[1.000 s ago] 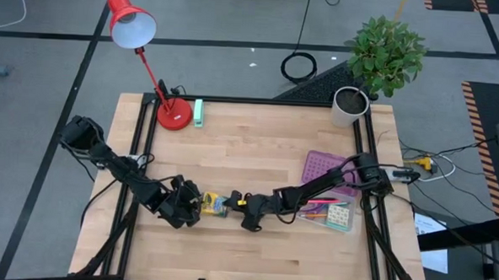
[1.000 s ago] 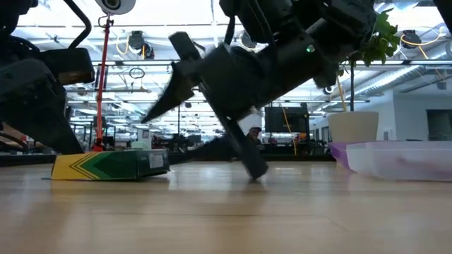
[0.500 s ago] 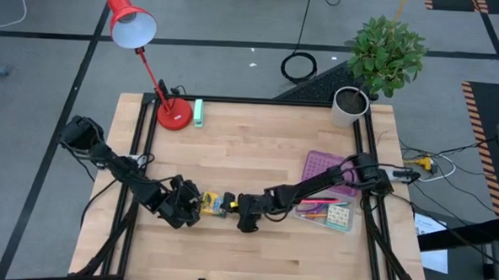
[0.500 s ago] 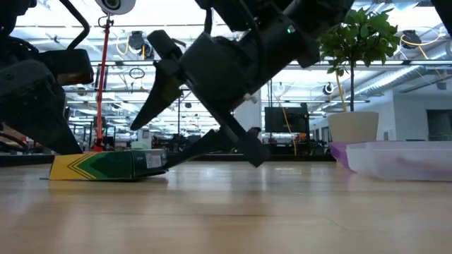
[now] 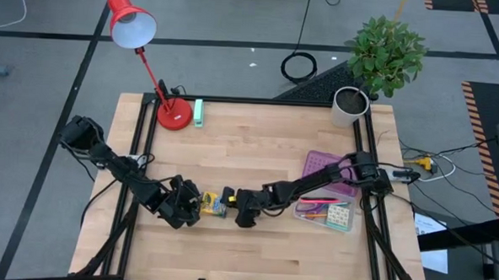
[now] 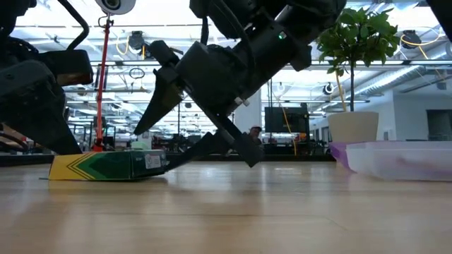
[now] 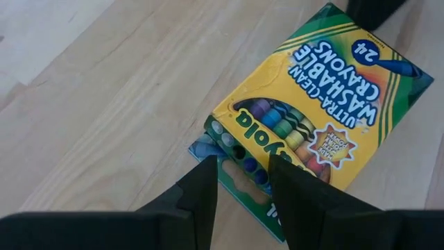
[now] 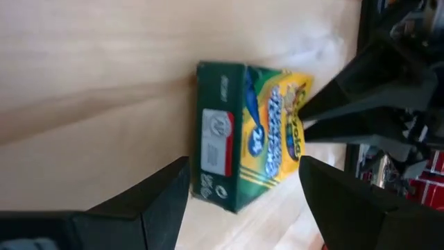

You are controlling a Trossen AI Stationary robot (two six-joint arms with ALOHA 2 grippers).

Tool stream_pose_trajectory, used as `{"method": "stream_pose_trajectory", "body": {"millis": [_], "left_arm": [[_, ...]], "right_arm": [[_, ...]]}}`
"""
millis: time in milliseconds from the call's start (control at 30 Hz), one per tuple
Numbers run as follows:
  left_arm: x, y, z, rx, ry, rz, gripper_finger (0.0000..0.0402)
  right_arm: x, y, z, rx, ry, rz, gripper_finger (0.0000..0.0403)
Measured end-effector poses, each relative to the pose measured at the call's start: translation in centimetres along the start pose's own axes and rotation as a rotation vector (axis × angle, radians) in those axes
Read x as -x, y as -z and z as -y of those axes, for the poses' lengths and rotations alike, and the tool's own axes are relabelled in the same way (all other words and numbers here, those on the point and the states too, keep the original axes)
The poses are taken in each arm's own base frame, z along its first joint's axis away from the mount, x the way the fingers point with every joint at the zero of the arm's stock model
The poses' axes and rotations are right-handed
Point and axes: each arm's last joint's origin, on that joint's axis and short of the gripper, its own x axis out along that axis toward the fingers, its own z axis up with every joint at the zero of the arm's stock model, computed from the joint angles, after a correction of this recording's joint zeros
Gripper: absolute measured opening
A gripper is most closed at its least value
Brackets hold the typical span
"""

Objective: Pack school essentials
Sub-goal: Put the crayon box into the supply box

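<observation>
Flat yellow-green cardboard crayon box on wooden bench, partly hidden between grippers, long axis spanning left gripper to right gripper, left jaws nearly closed at its hang-tab end, right jaws spread wide, empty.

My wooden table carries the crayon box, a purple tray and the lamp's red base. A mint block lies just beside that base.

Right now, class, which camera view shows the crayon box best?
The left wrist view: the crayon box fills the frame, label readable. The high view shows a small patch between the grippers, the low view its side edge, the right wrist view one end.
</observation>
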Motion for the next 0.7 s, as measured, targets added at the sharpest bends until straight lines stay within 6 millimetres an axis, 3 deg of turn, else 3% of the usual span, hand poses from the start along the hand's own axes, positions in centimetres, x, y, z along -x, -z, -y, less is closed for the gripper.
{"method": "stream_pose_trajectory", "body": {"millis": [700], "left_arm": [[-0.4, 0.5, -0.6, 0.051, -0.007, 0.031, 0.0131]], "right_arm": [[-1.8, 0.4, -0.2, -0.020, 0.020, 0.040, 0.0267]]}}
